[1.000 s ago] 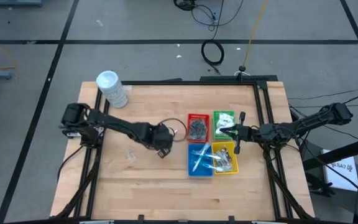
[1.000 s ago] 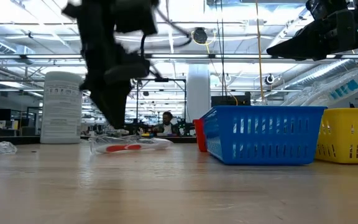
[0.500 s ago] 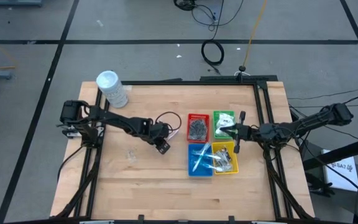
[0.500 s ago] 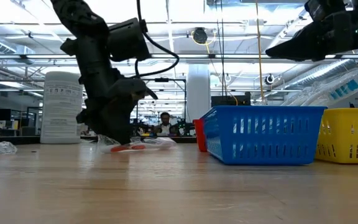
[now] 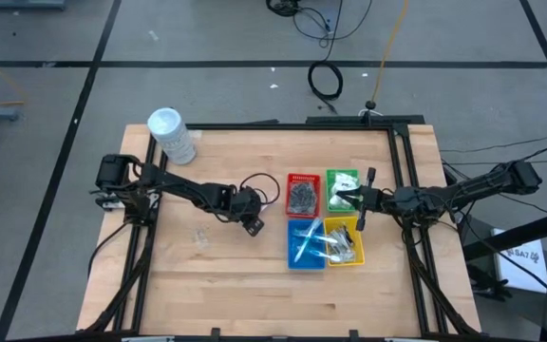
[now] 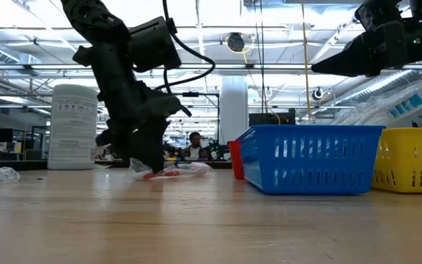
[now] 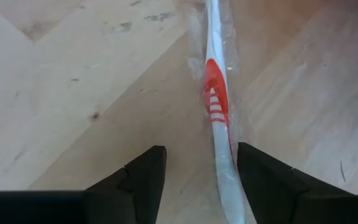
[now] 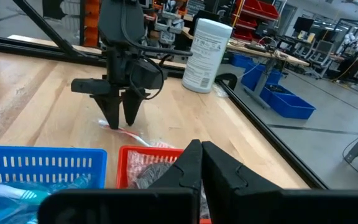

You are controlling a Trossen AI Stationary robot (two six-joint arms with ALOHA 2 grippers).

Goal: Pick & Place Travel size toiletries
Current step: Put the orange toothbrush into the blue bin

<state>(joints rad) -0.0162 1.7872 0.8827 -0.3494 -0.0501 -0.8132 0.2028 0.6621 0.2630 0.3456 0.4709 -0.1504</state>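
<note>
A red-and-white stick in clear wrap (image 7: 216, 106) lies flat on the wood, just left of the red tray (image 5: 302, 195); it also shows in the low view (image 6: 173, 171). My left gripper (image 7: 197, 186) is open and stands low over the stick, one finger on each side of its handle (image 6: 146, 167). My right gripper (image 8: 201, 155) is shut and empty, hovering above the green tray (image 5: 342, 185). The red tray holds dark grey bundles, the green tray white packets, and the blue tray (image 5: 304, 242) blue-and-white sticks. My left gripper comes from above, pointing down, with its fingers astride the stick's white handle (image 7: 227, 168) and the stick running lengthwise between them. The handle passes right beside one finger (image 7: 266, 180); whether it touches that finger, I cannot tell. The stick lies flat on the table.
The tall white tub (image 5: 171, 136) stands at the far left corner. A crumpled clear wrapper (image 5: 200, 233) lies on the wood nearer the left edge. The yellow tray (image 5: 343, 242) sits right of the blue one. A black cable (image 5: 259, 180) loops beside my left gripper. Bare wood lies along the near edge.
My left gripper has come down to the table at the red-and-white stick and edged a little toward the trays, staying open. In the low view the stick has slid slightly toward the red tray.
</note>
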